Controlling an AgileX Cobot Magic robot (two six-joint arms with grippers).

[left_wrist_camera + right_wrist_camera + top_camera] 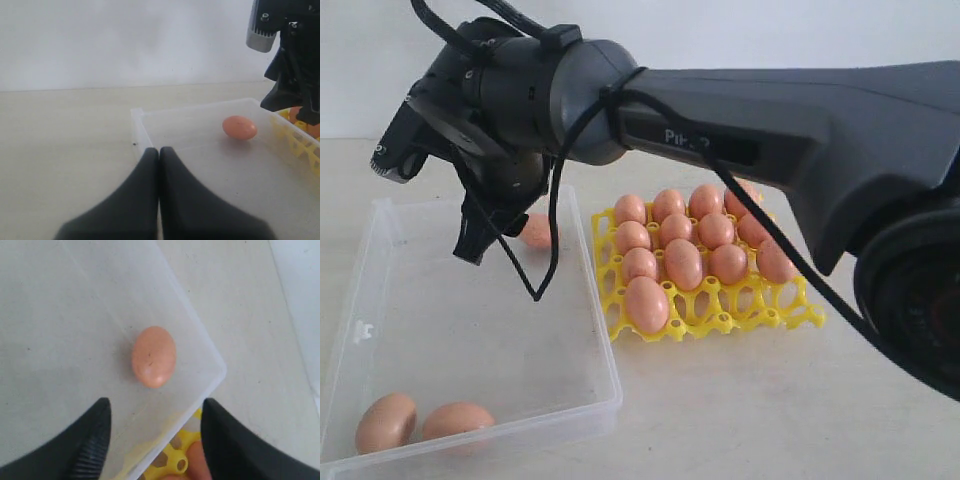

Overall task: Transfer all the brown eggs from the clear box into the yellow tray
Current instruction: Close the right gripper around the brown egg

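Observation:
The clear box (pixel 610 370) lies at the left and holds three brown eggs: one (pixel 537 230) by its far right corner and two (pixel 387 422) (pixel 457 420) at its near left end. My right gripper (pixel 478 240) reaches across and hangs open over the box. In the right wrist view the far egg (pixel 154 356) lies just beyond the open right gripper (pixel 156 407), apart from both fingers. The yellow tray (pixel 760 310) stands right of the box with several eggs in its cups. My left gripper (pixel 159 151) is shut on nothing, high above the table.
The right arm's long dark body (pixel 800 120) and its cable (pixel 555 230) span the scene above the tray and box. In the left wrist view the right arm (pixel 295 60) stands over the box's far side, next to the tray (pixel 300 140). A pale wall closes the back.

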